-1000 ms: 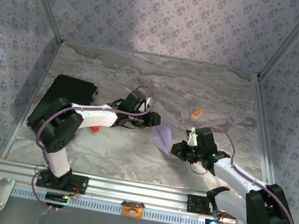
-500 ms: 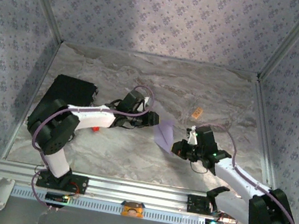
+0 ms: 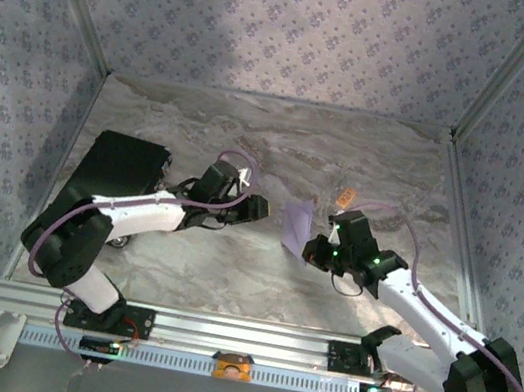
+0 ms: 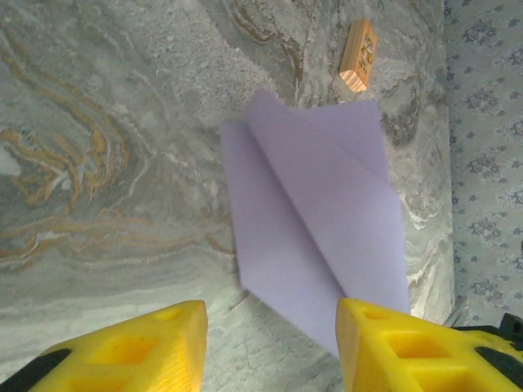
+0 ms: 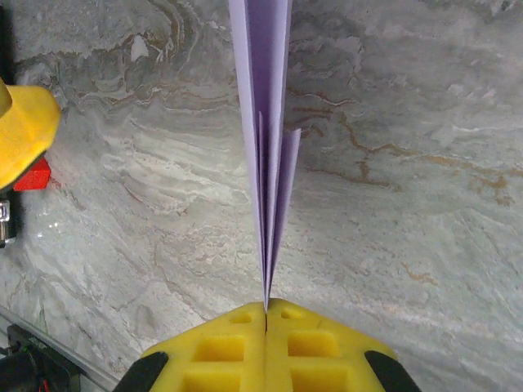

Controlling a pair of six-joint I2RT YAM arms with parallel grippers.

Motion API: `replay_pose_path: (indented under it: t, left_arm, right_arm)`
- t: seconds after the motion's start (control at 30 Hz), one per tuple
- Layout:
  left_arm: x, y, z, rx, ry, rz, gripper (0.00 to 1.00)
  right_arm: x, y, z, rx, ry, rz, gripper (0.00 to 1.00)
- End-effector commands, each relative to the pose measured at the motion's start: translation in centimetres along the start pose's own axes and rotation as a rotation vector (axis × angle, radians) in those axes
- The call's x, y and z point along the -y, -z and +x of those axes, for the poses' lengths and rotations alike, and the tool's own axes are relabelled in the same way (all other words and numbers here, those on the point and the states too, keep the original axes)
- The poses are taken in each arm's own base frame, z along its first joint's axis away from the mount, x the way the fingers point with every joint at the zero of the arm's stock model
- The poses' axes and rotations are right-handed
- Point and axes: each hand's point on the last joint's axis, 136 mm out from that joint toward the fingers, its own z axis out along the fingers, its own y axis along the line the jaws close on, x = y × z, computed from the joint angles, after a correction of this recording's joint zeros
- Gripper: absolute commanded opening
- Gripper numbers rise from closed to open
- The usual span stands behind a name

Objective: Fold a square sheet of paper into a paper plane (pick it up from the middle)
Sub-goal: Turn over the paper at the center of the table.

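1 paper plane (image 4: 319, 212), 1 block (image 4: 359, 55), 1 pad (image 3: 115, 165), 1 red obj (image 5: 33, 174)

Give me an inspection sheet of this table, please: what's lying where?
Surface: grey marbled table.
Job's things: folded lavender paper plane, pinched edge-on in the right hand.
Clutter: tan wooden block; small red object; black pad at far left.
Hands: left hand open, facing the paper; right hand shut on it.
Cables: purple cables looped along both arms.
Surroundings: patterned walls; metal rail at the near edge.
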Motion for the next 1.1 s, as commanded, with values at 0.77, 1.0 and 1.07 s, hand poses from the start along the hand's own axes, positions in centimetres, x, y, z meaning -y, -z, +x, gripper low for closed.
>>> replay_pose_path:
  t: [0.77,1.0,1.07]
  left_arm:
    - [0.3,1.9,-2.1,0.044,0.005,-0.019,0.47]
    - [-1.0,3.3,-2.7,0.104,0.016,-0.054,0.47]
    - [-1.3,4.1,-2.9,0.134,0.019,-0.063,0.47]
  right_arm:
    - [1.2,3.8,-0.7,0.101,-0.032,0.118,0.04]
    - [0.6,4.7,-1.8,0.116,0.157,0.199,0.04]
    - [0.5,4.8,-2.1,0.120,0.229,0.261,0.04]
